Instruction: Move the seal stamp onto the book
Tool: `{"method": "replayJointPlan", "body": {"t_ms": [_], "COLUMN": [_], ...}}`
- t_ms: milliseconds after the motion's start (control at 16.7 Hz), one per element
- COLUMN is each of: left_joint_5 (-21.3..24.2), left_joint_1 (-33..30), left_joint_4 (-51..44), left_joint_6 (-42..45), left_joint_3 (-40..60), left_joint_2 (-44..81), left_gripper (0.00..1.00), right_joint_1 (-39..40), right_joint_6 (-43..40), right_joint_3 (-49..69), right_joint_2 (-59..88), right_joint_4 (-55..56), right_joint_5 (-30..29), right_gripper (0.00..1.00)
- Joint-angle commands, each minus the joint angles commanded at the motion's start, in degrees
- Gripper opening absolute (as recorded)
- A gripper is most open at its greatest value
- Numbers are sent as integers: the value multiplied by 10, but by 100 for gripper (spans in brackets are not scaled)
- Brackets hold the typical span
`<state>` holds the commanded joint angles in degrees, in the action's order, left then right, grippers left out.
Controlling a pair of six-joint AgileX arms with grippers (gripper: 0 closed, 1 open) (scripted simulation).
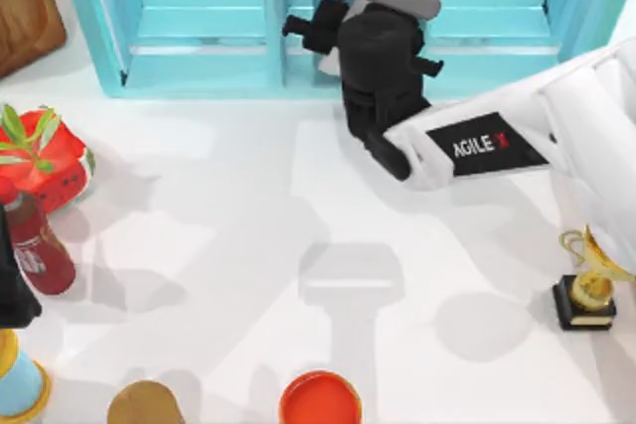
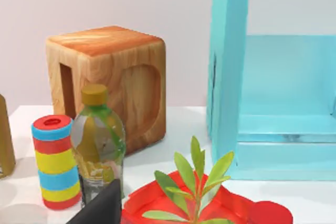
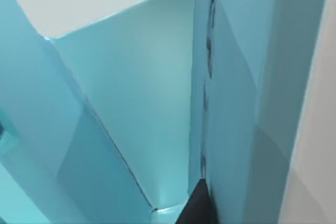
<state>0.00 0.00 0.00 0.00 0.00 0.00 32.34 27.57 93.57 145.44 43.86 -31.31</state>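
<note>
The right arm reaches across the table to the light-blue shelf unit [image 1: 199, 37] at the back, and the right gripper [image 1: 343, 32] is pressed close against a shelf wall. I cannot tell how its fingers stand. I can find neither seal stamp nor book, so their direction is unknown. The left arm [image 1: 12, 285] waits at the left edge

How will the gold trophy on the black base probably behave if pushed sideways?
Probably stiff: the gold trophy looks like hard metal. Pushed high, it may tip, since its cup with handles stands over a small black base. Pushed low, it likely slides on the smooth white table.
</note>
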Motion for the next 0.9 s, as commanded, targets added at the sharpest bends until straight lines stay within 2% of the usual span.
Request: {"method": "replayJointPlan", "body": {"t_ms": [360,900], "left_joint_5": [0,0], "left_joint_1": [0,0], "left_joint_4": [0,0], "left_joint_6": [0,0], "left_joint_3": [0,0], "left_joint_2": [0,0], "left_gripper": [100,100], "right_joint_1": [18,131], "right_joint_6": [2,23], "right_joint_3": [-24,-202], "right_joint_2": [-38,-375], "right_joint_4": [-22,-190], "right_joint_5": [-16,-128], "right_gripper": [0,0]}}
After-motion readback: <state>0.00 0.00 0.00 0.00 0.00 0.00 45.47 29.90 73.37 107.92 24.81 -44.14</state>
